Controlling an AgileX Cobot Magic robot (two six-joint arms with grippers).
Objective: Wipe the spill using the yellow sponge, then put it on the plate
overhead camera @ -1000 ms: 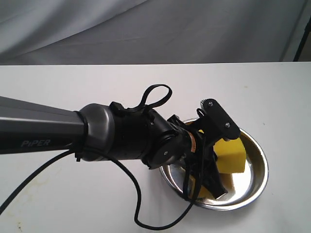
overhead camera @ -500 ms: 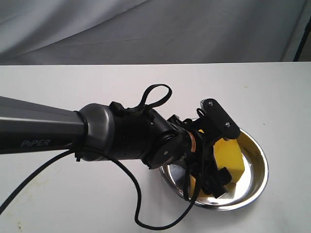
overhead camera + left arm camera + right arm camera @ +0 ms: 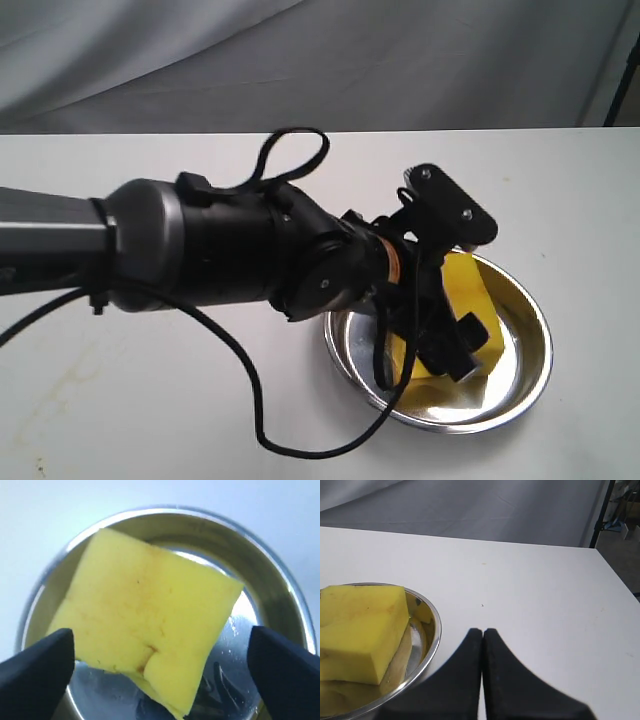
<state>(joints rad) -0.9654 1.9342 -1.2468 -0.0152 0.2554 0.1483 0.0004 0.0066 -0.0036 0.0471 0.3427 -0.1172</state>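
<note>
The yellow sponge (image 3: 468, 287) lies tilted inside the shiny steel plate (image 3: 531, 345), with brownish stains on its top face (image 3: 150, 605). My left gripper (image 3: 443, 325) hangs just above it with its jaws spread wide (image 3: 160, 645); one dark fingertip shows on either side of the sponge and neither clamps it. Beside the plate's rim (image 3: 436, 630), over bare white table, my right gripper (image 3: 483, 632) is shut on nothing, and the sponge (image 3: 360, 625) shows from there too. It does not show in the exterior view. Faint yellowish-brown smears of the spill are visible on the table at the left.
The white table (image 3: 560, 200) runs back to a grey cloth backdrop (image 3: 400, 60). A black cable (image 3: 250, 390) loops from the left arm onto the table in front. A dark stand pole (image 3: 600, 512) rises past the table's far corner.
The sponge has tipped from nearly upright to lying lower in the plate. My left arm's wrist has turned and risen a little, with the cable loop shifting left. The right gripper shows no earlier frame.
</note>
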